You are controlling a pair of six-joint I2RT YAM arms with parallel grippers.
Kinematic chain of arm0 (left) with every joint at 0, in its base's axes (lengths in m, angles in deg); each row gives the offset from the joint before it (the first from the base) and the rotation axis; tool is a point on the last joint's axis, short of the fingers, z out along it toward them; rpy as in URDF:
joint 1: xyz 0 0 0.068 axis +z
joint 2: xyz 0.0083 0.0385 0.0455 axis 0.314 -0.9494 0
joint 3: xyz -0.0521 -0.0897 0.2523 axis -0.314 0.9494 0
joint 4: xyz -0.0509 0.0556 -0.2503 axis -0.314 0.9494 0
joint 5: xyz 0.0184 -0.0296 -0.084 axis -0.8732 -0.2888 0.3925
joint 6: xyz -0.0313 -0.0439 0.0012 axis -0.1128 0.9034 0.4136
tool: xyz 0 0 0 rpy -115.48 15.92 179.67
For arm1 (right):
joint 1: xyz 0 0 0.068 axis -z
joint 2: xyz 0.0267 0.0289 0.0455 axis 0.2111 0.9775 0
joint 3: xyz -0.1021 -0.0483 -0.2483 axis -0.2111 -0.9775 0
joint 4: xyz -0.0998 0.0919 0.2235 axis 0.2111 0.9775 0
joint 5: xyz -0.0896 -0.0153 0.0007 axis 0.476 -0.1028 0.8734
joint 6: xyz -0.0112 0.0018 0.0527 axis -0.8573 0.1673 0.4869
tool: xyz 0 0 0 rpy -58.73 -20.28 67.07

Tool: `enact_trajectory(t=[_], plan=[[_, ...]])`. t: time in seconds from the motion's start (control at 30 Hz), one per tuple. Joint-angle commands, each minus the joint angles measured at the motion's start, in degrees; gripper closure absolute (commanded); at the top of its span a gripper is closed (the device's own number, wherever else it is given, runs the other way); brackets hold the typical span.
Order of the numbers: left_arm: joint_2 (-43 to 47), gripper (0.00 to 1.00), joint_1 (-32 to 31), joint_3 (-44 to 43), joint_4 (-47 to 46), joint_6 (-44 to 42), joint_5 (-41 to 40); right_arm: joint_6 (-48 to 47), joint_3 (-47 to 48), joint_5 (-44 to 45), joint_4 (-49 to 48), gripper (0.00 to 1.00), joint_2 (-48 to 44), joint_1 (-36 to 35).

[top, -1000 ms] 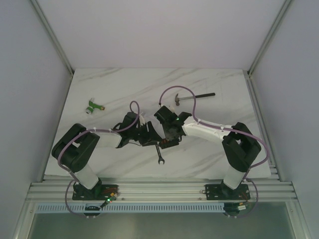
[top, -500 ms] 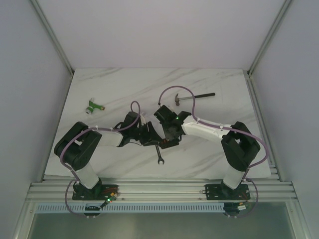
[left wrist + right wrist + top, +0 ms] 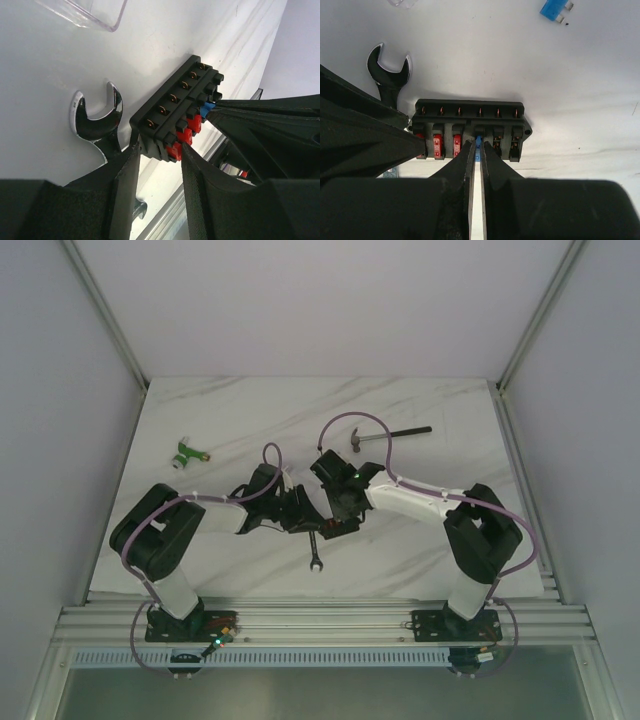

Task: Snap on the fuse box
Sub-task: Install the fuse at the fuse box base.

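The top edge is cutting off the clear cover (image 3: 85,12). The left end effector (image 3: 160,150) is hiding the wrench (image 3: 95,120) handle. The right end effector (image 3: 477,147) is hiding most of a blue fuse (image 3: 478,141). From above, the arms (image 3: 410,502) are covering the fuse box (image 3: 470,120).

Light is bright, even and diffuse from above, with soft faint shadows on the table (image 3: 450,400). Top view is sharp. In the wrist views there is glare on the wrench (image 3: 87,127), the near fingers (image 3: 215,195) are dark and blurred, the fuse box (image 3: 470,117) is in focus, and the edges stretch slightly.
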Motion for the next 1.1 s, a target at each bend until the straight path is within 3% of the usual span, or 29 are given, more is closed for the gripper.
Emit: enact_trajectory(t=[0.0,1.07], plan=[[-2.3,0.54,-0.3,-0.2,5.7,-0.7,-2.4,-1.9,-4.3,0.4,6.0,1.00,3.6,1.1],[-3.1,0.59,-0.3,-0.4,7.8,-0.9,-3.7,-3.6,-9.0,0.2,4.8,1.00,11.2,1.2]])
